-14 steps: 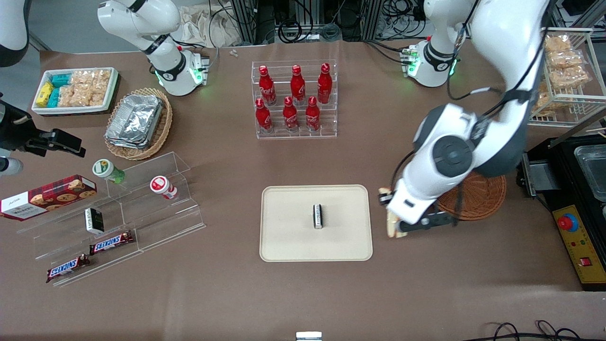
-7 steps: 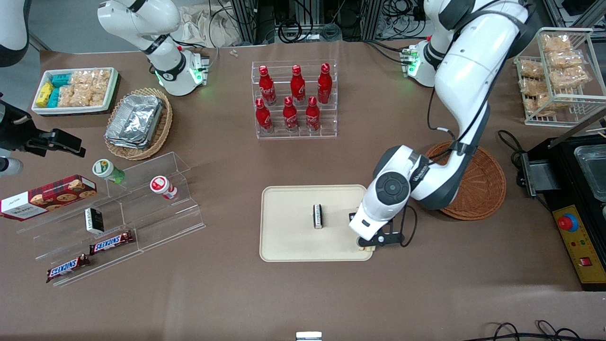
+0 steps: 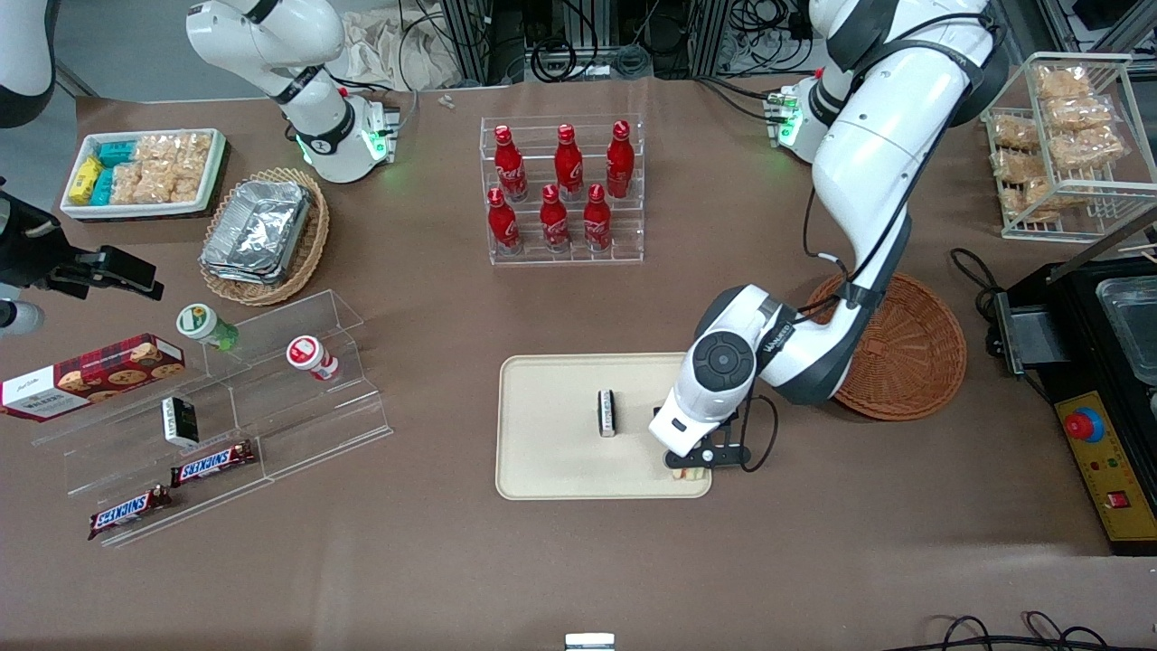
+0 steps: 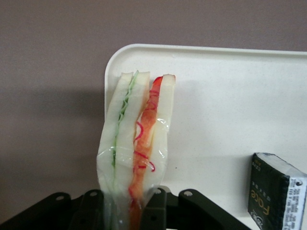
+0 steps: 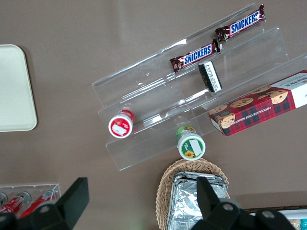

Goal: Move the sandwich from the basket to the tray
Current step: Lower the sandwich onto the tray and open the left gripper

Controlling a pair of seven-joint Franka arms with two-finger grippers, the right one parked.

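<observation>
The hand (image 3: 689, 467) is positioned over the corner of the tray (image 3: 551, 470) that lies nearest the front camera at the working arm's end. Its fingers (image 4: 154, 211) are pinching the sandwich (image 4: 136, 143), which is wrapped in clear film and points away from the hand over the tray's rounded corner. In the front view only a small pale edge of the sandwich shows below the arm's wrist housing.

A small dark box (image 3: 607, 412) stands near the middle of the tray, apart from the sandwich; the wrist view shows one printed end of it.

The basket (image 3: 913, 362) sits on the worktop (image 3: 578, 561) beside the tray, toward the working arm's end. The arm's forearm crosses over its rim and hides part of it.

Farther from the front camera than the tray stands a clear rack of red bottles (image 3: 562, 188). Toward the parked arm's end are a clear stepped shelf (image 3: 271, 398) carrying two Snickers bars (image 3: 213, 462), two small cups and a cookie box (image 3: 89, 375), a tan wicker basket of foil containers (image 3: 264, 233) and a white bin of snack packets (image 3: 145, 170).
</observation>
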